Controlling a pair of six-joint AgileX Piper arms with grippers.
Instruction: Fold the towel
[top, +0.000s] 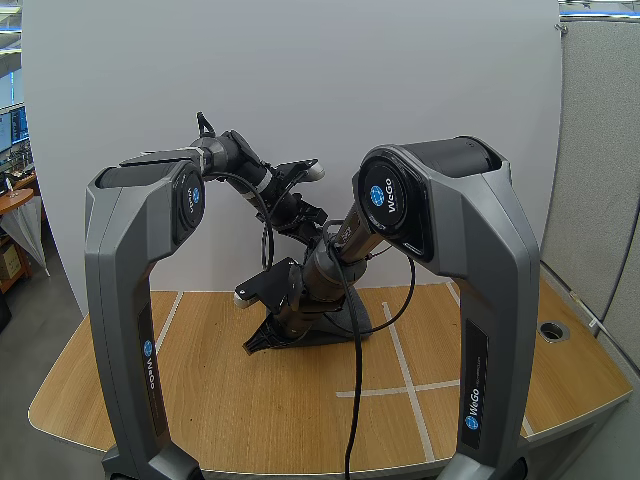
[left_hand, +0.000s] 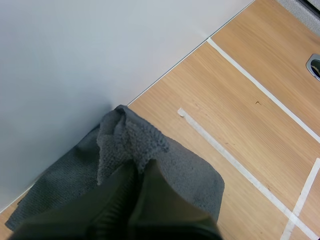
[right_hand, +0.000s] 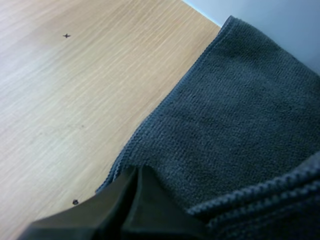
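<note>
The dark grey terry-cloth towel (left_hand: 65, 185) lies at the back of the light wooden table (left_hand: 240, 100), hard against the foot of the plain white wall (left_hand: 75, 60). One part is pulled up into a crumpled peak and the rest is spread flat. The left end effector (left_hand: 142, 165) is clenched on that peak, and the cloth drapes away from its tips. The right end effector (right_hand: 136, 172) is low at the table, closed with its tips on the stitched hem, apparently pinching it. The likeliest trouble is a skewed fold, because one hold is high and bunched while the other is low and thin. The hem could slide free of the right tips, or the wall could snag the cloth as it travels. The towel's long axis seems to run along the wall, crosswise to the robot. Its raised corner points up and toward the wall.
</note>
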